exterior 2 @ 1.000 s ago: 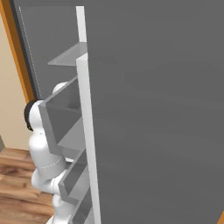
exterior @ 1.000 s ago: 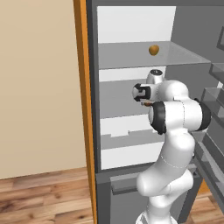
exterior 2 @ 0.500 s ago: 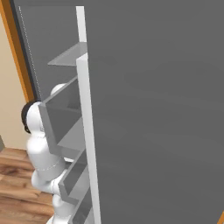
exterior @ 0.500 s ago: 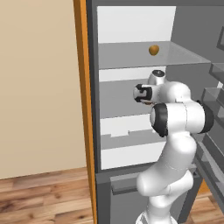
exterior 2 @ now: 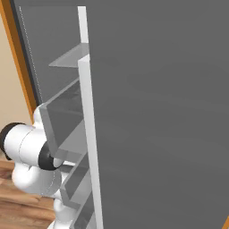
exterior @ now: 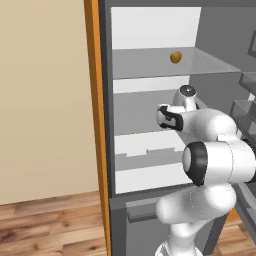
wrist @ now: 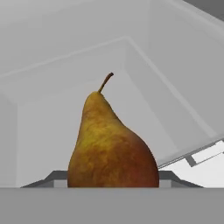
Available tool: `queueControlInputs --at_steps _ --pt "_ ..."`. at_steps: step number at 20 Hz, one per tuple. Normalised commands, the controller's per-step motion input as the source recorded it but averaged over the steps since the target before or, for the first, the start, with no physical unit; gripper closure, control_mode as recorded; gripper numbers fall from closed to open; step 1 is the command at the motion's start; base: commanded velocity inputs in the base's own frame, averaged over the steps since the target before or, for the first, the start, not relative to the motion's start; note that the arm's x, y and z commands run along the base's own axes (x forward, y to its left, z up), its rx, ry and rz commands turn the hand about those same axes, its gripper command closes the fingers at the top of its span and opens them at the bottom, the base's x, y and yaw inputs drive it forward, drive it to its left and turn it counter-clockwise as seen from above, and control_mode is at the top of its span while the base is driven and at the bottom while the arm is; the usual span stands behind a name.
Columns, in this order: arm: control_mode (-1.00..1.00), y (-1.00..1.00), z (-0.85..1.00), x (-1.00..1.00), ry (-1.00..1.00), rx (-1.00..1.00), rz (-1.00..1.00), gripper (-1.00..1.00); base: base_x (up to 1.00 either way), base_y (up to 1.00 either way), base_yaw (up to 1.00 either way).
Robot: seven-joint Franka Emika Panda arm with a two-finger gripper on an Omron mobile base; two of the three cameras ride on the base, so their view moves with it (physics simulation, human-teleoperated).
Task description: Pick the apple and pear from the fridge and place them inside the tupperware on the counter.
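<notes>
A brown-yellow pear [wrist: 109,144] with a reddish flank and a short stem stands upright, very close in the hand view. My gripper [wrist: 113,177] is shut on the pear, with one dark fingertip [wrist: 54,177] against each side of its base. In the left base view my gripper [exterior: 163,117] reaches into the middle shelf space of the open fridge [exterior: 150,30]; the pear is hidden there by the hand. The tupperware and the counter are out of view.
A small round yellow-orange fruit [exterior: 175,57] sits on the glass shelf [exterior: 145,65] above my hand. White drawers [exterior: 150,150] lie below it. The fridge door [exterior 2: 156,112] with its bins stands close on the right. An orange panel [exterior: 92,125] borders the fridge's left side.
The hand has drawn back a little toward the front of the fridge and the elbow has swung nearer the camera. The fruit on the upper shelf has not moved.
</notes>
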Motion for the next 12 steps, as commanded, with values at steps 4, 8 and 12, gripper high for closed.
queueControlInputs --at_steps 4,8,12 --pt "-1.0 0.17 0.97 -0.44 0.0 0.0 0.0 1.0 0.0 0.0 0.0" --pt "-1.0 0.19 0.89 -0.52 0.14 0.0 0.0 1.0 0.0 0.0 0.0" --pt "-1.0 0.25 0.67 -0.65 0.15 0.0 0.0 1.0 0.0 0.0 0.0"
